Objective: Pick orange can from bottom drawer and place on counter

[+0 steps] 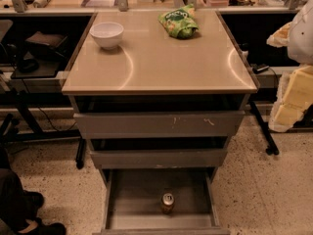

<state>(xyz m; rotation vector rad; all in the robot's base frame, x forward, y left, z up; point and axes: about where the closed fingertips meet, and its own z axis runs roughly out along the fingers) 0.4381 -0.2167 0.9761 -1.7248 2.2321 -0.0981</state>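
since the orange can (pixel 167 202) stands upright on the floor of the bottom drawer (pixel 139 192), near the front wall and about midway across, the step in hand looks to be the reach down to it, and nothing of the lift seems begun. the gripper (pixel 293 99) sits at the right edge of the view, beside the cabinet and partly cut off, well apart from the can; whether its jaws stand wide or narrow cannot be told from here. to do this well the robot would likely bring the gripper over the open part of the drawer, in front of the middle drawer (pixel 157 158) that overhangs the back, and come down straight on the can with the jaws to either side of its body, below the silver top. the can probably tips easily, so a centred, level close would serve better than a push from one side. the drawer's low front wall is close to the can and could catch a low approach. on the counter (pixel 161 62) the white bowl (pixel 107 34) stands at the back left and the green bag (pixel 179 21) at the back middle, so the bare front half seems the safest spot to set it.
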